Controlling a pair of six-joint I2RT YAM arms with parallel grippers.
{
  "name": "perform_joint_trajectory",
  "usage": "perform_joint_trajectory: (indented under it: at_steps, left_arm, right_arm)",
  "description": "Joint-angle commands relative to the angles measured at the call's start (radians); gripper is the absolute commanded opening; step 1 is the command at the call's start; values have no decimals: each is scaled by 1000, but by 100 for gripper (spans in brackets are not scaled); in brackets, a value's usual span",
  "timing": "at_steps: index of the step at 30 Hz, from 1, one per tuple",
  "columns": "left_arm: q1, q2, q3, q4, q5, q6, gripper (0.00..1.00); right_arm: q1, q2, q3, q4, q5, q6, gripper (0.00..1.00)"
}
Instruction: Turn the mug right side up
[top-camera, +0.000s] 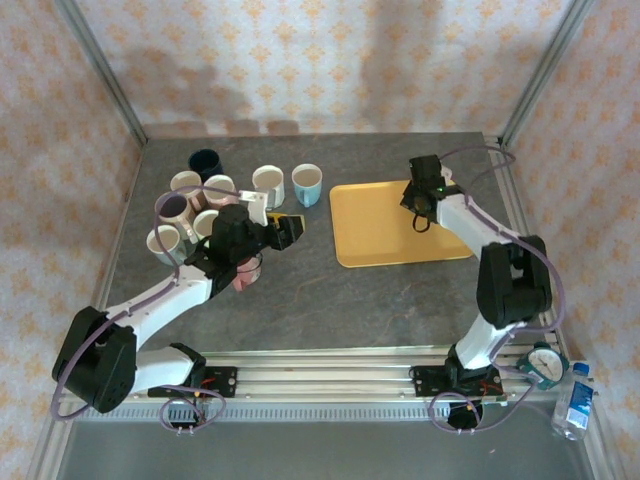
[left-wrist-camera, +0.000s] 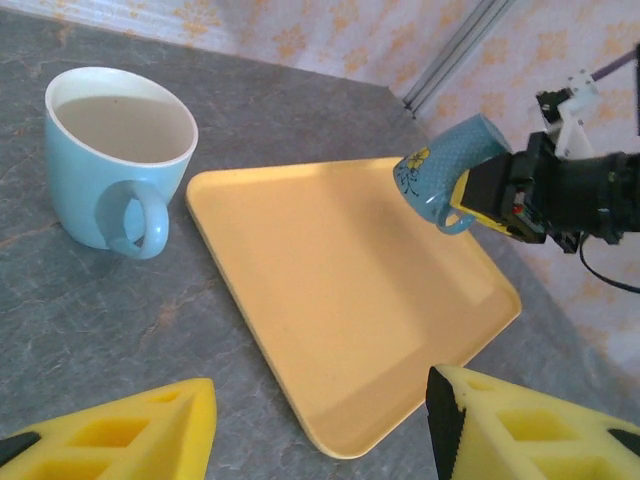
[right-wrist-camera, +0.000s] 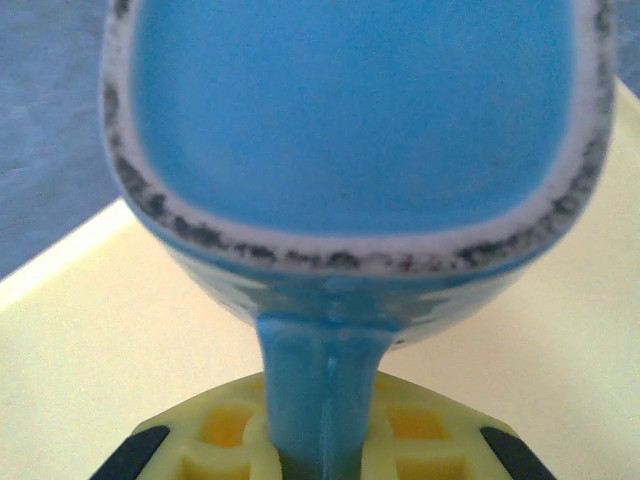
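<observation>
One blue mug (left-wrist-camera: 445, 165) hangs tilted over the far side of the yellow tray (left-wrist-camera: 340, 300). The right gripper (left-wrist-camera: 478, 205) is clamped tight on its handle. The left gripper (left-wrist-camera: 320, 440) stands roughly half open with nothing between its yellow fingers (left-wrist-camera: 130, 435). It sits high over the grey table (left-wrist-camera: 60, 330) by the tray's near corner, with a pale blue cup (left-wrist-camera: 110, 160) upright just beyond it.

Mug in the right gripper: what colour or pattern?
Mug: blue, dotted, yellow flower; clearest in left wrist view.
</observation>
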Motion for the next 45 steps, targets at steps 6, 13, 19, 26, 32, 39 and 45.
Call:
perform_joint_trajectory:
  at_steps: [6, 13, 19, 26, 32, 39, 45]
  left_arm:
    - [9, -6, -20, 209, 69, -399, 60]
    - [10, 77, -27, 414, 117, -705, 60]
    - [6, 251, -35, 829, 161, -1000, 57]
    - [-57, 362, 54, 896, 187, -1086, 53]
    - [-96, 367, 95, 882, 158, -1084, 52]
    - [-127, 377, 127, 880, 114, -1100, 48]
    - [-135, 396, 151, 854, 107, -1127, 46]
  right_arm:
    - [19, -240, -116, 279, -318, 45, 3]
    - [43, -338, -179, 457, -491, 166, 3]
    - [105, -372, -213, 601, -558, 264, 2]
    - [156, -367, -244, 714, -571, 340, 1]
    - [161, -369, -246, 719, -584, 360, 1]
    - [169, -379, -277, 785, -600, 431, 0]
    - [177, -396, -298, 814, -599, 455, 0]
